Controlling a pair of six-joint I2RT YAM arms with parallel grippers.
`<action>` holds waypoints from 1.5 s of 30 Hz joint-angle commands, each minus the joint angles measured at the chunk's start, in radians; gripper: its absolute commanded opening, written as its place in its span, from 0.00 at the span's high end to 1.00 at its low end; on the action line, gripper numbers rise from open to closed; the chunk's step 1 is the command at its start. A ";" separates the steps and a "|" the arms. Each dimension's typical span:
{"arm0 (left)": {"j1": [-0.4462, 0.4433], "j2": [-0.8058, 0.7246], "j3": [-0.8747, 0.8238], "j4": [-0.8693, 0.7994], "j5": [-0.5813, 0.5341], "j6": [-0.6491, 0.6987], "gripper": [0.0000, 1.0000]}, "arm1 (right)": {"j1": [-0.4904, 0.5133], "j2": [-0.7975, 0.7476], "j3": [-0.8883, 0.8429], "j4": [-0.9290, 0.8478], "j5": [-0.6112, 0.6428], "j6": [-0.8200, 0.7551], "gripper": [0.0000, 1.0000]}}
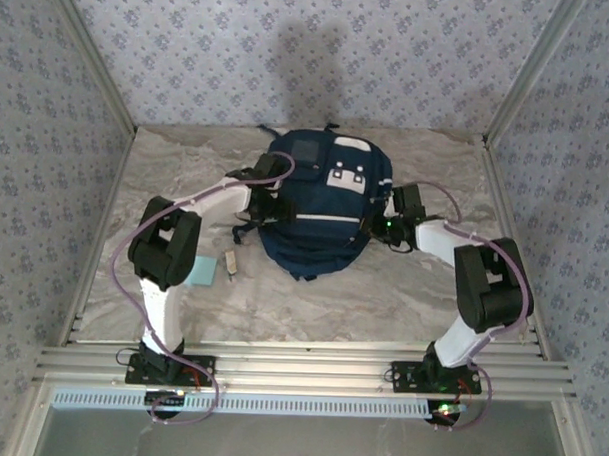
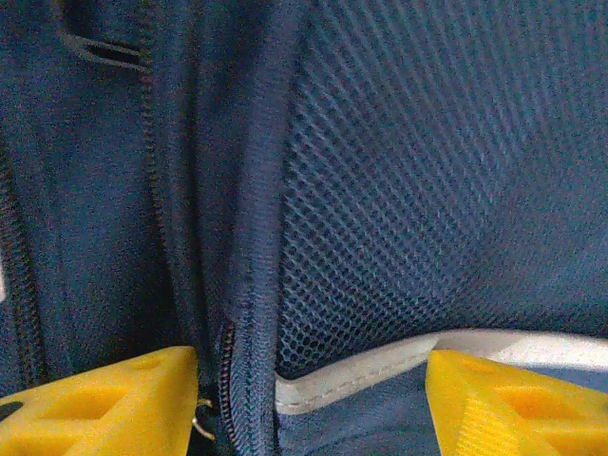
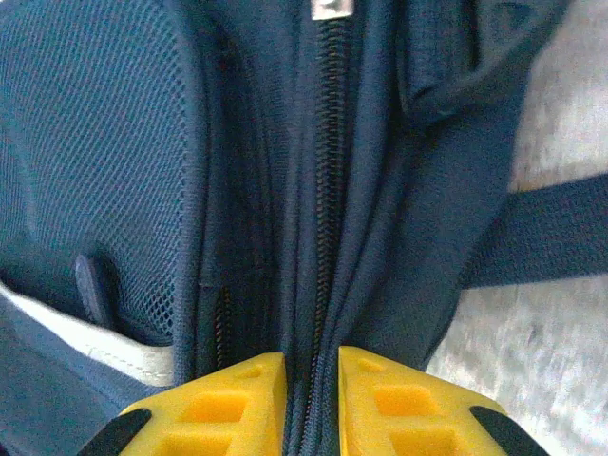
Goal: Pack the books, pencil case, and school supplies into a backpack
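Supplies come first as we read the overhead view from the left. The light-blue pad (image 1: 201, 272) lies flat on the marble table (image 1: 113, 281), its left edge hidden behind the left arm's elbow. The beige block (image 1: 230, 265) lies just beside it to the right, apart from the backpack.

Next we find the left gripper (image 1: 276, 179) up against the upper left flank of the backpack (image 1: 315, 213). The bag lies in the middle of the table, with its white stripe, dotted white patches and grey square patch facing the camera. From the left wrist we see this gripper (image 2: 313, 408) standing wide: one yellow finger (image 2: 104, 404) is at the lower left and the other at the lower right. A zipper (image 2: 226, 380), a navy seam, a mesh panel (image 2: 427, 190) and a strip of white trim (image 2: 361, 370) are spread between and beyond them. We see nothing pinched.

On the bag's right side, the right gripper (image 1: 383, 219) meets the backpack's flank. Its wrist view shows the gripper (image 3: 313, 399) nearly closed — the two yellow fingers (image 3: 218, 404) squeeze a fold of navy fabric that carries a zipper line. A metal zipper pull (image 3: 328, 8) sits at the top of that line. Further right, a dark strap (image 3: 551, 237) crosses bare table.
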 commanded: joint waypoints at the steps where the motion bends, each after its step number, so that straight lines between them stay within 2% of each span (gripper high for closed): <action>1: -0.009 0.048 0.087 0.042 0.041 0.054 0.36 | 0.058 -0.050 -0.046 -0.001 -0.016 0.086 0.75; 6: -0.022 -0.039 0.118 -0.096 0.061 0.143 0.36 | 0.063 -0.056 -0.042 -0.003 0.003 0.085 0.71; 11: -0.114 -0.123 0.116 -0.191 0.104 0.248 0.37 | 0.072 -0.023 -0.039 0.033 -0.010 0.101 0.71; 19: -0.216 -0.069 0.182 -0.223 0.184 0.270 0.46 | 0.096 0.004 -0.031 0.056 -0.002 0.120 0.74; 23: -0.235 -0.059 0.216 -0.277 0.088 0.265 0.47 | 0.104 0.002 -0.032 0.055 0.017 0.125 0.75; 25: -0.232 -0.086 0.206 -0.301 -0.017 0.268 0.43 | 0.105 -0.001 -0.037 0.054 0.030 0.128 0.80; 27: -0.212 -0.109 0.201 -0.334 -0.113 0.265 0.39 | 0.103 -0.003 -0.041 0.051 0.038 0.130 0.82; 30: -0.155 -0.150 0.182 -0.371 -0.156 0.246 0.37 | 0.102 -0.013 -0.046 0.056 0.034 0.138 0.83; 34: -0.125 -0.208 0.170 -0.378 -0.109 0.245 0.33 | 0.115 -0.026 -0.051 0.080 0.025 0.159 0.83; 36: -0.135 -0.226 0.171 -0.364 -0.041 0.242 0.32 | 0.127 -0.027 -0.048 0.099 0.014 0.168 0.83; 38: -0.154 -0.233 0.174 -0.348 0.019 0.235 0.32 | 0.140 -0.026 -0.040 0.108 0.011 0.177 0.83; 45: -0.242 -0.180 0.198 -0.316 0.119 0.234 0.36 | 0.174 -0.016 -0.029 0.150 0.005 0.210 0.83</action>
